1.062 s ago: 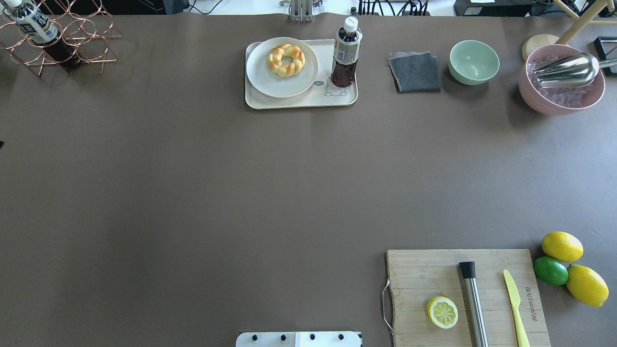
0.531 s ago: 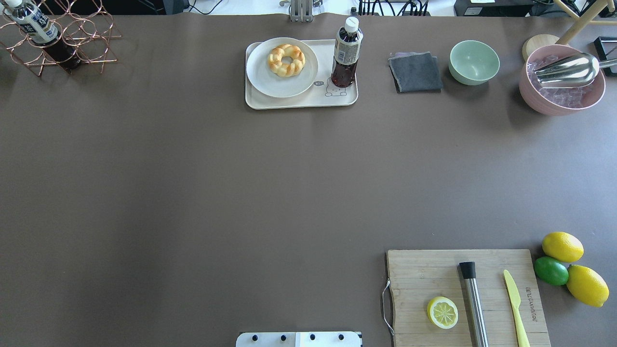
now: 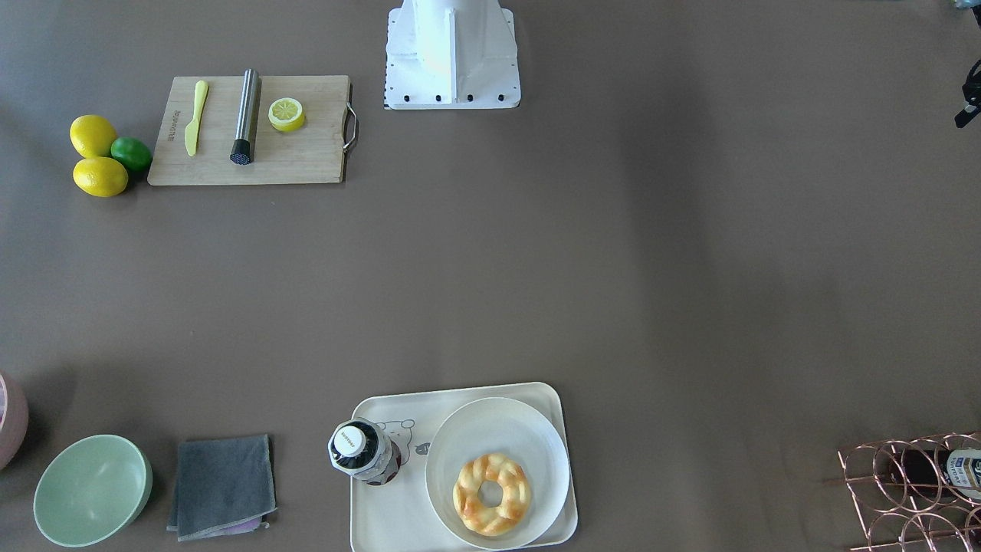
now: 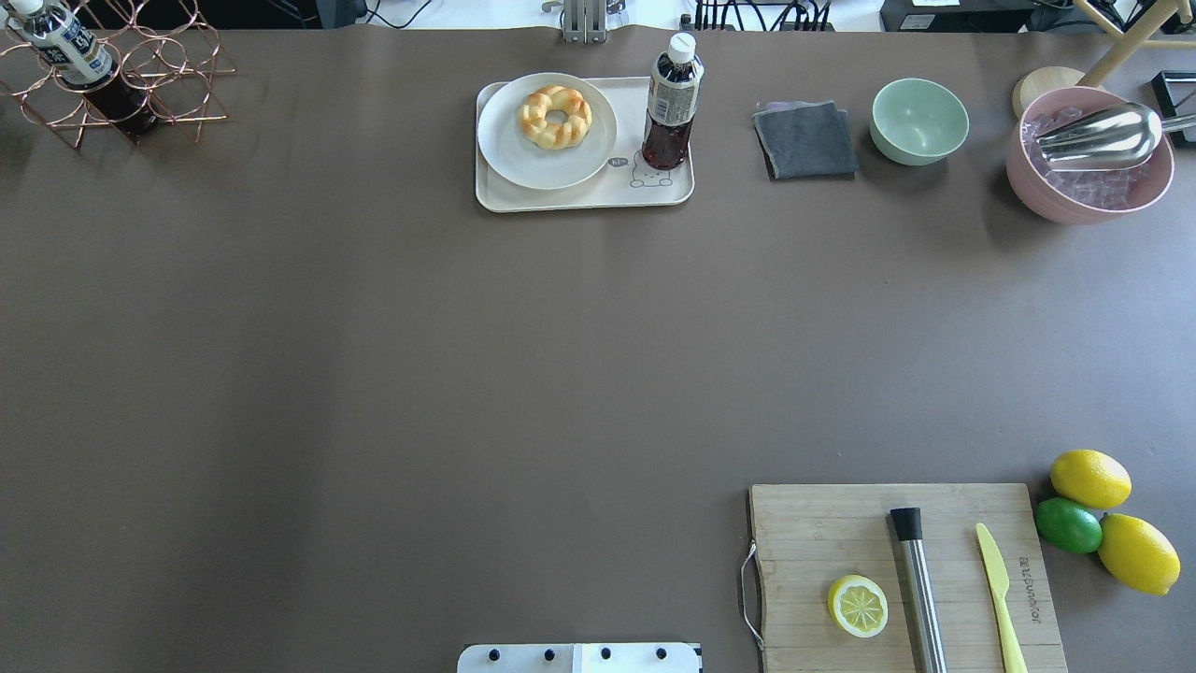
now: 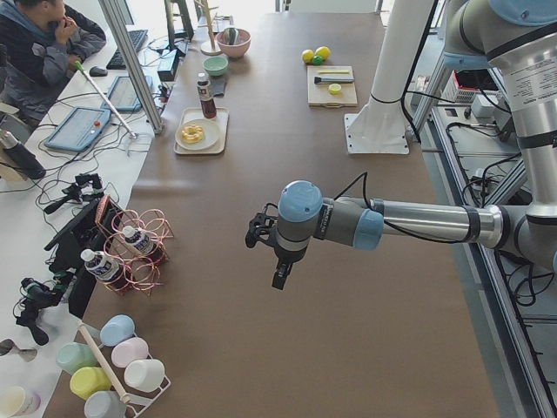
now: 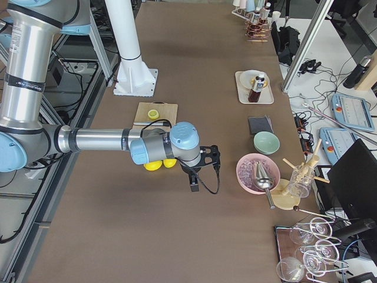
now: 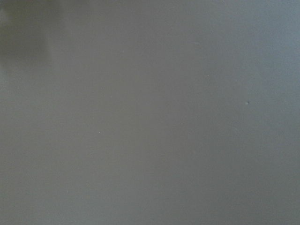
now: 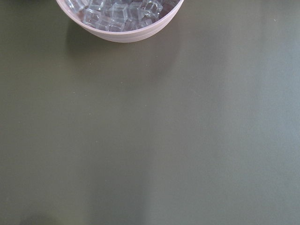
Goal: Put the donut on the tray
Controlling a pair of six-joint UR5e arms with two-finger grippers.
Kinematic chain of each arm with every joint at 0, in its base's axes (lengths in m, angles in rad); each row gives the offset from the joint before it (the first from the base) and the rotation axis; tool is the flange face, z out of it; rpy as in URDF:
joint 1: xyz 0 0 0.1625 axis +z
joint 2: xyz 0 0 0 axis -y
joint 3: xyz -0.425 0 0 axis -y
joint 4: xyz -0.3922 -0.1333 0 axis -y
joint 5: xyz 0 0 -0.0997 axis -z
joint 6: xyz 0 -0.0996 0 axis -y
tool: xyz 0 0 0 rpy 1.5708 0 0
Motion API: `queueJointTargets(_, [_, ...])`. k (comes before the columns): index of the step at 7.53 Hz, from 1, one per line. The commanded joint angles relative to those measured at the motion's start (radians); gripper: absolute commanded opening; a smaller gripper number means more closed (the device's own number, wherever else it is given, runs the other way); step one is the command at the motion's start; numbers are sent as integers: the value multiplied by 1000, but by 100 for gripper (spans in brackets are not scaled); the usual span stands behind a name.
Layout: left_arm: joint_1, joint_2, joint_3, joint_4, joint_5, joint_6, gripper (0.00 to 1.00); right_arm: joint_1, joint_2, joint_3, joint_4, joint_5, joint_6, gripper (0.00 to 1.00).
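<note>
The donut (image 4: 555, 117), a golden braided ring, lies on a round white plate (image 4: 523, 164). The plate sits on the cream tray (image 4: 584, 194) at the far middle of the table. The donut also shows in the front-facing view (image 3: 491, 493) on the tray (image 3: 383, 521). My left gripper (image 5: 279, 277) hangs over bare table far from the tray and shows only in the exterior left view. My right gripper (image 6: 194, 186) hangs near the pink bowl and shows clearly in the exterior right view. Both are open.
A dark drink bottle (image 4: 669, 103) stands on the tray's right part. A grey cloth (image 4: 805, 140), green bowl (image 4: 919, 120) and pink ice bowl (image 4: 1089, 164) lie to the right. A cutting board (image 4: 822, 542) with lemon half, lemons and wire rack (image 4: 112, 75) stand at the edges.
A small dark shape at the left edge of the overhead view one second ago is gone. The donut, plate and tray have not moved.
</note>
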Motion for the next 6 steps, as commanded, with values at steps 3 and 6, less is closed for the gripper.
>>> queueJointTargets(3, [-48, -2, 7, 6, 2, 61, 97, 1, 7, 2, -1, -13, 0, 100])
queueJointTargets(6, [-48, 0, 7, 4, 2, 61, 97, 3, 4, 2, -1, -11, 1, 100])
